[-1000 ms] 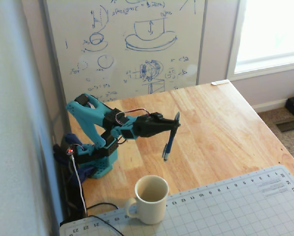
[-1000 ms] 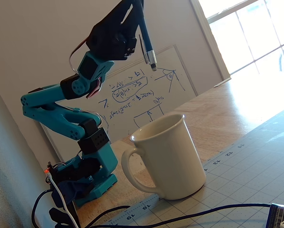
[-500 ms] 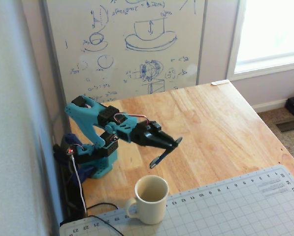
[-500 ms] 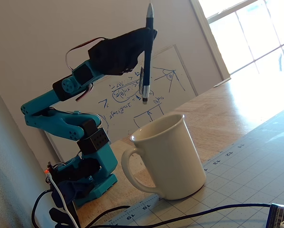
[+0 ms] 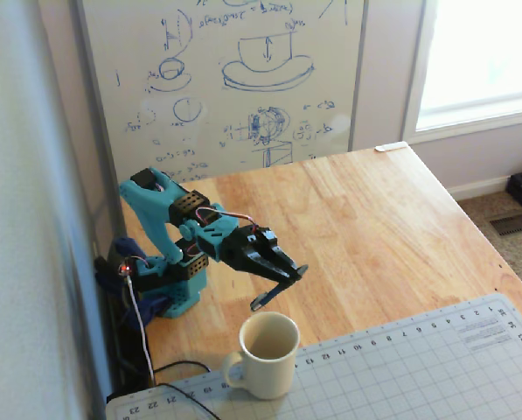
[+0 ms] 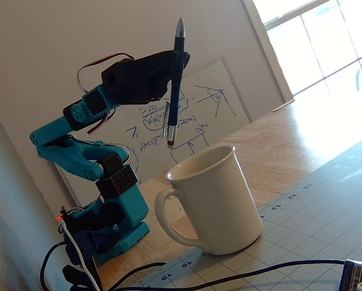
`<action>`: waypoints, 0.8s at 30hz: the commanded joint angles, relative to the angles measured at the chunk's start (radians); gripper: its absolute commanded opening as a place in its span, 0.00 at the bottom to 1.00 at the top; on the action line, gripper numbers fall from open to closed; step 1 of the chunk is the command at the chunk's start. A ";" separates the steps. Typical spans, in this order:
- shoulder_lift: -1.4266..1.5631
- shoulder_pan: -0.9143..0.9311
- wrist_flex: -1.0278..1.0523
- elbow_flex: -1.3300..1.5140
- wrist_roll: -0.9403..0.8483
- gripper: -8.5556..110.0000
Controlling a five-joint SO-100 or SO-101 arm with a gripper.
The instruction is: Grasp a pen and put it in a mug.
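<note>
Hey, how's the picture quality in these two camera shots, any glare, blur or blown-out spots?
In a fixed view from above, the window is blown out white and the image is soft, so the pen reads as a dark smear. In a fixed view from table level, the window also overexposes, but the mug and pen look sharp.

You have a cream-white mug [image 6: 214,203], a dark blue-black pen [image 6: 175,85] with silvery ends, black fingers [image 5: 278,267] on a teal arm [image 5: 169,210], a honey-wood worktop [image 5: 374,219], and a grey gridded mat [image 5: 418,367].
</note>
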 commanded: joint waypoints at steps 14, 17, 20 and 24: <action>-0.117 -0.008 -0.084 -0.132 -0.002 0.08; -0.152 -0.008 -0.204 -0.115 -0.002 0.08; -0.199 -0.008 -0.316 -0.092 -0.006 0.08; -0.265 -0.006 -0.439 -0.057 -0.012 0.08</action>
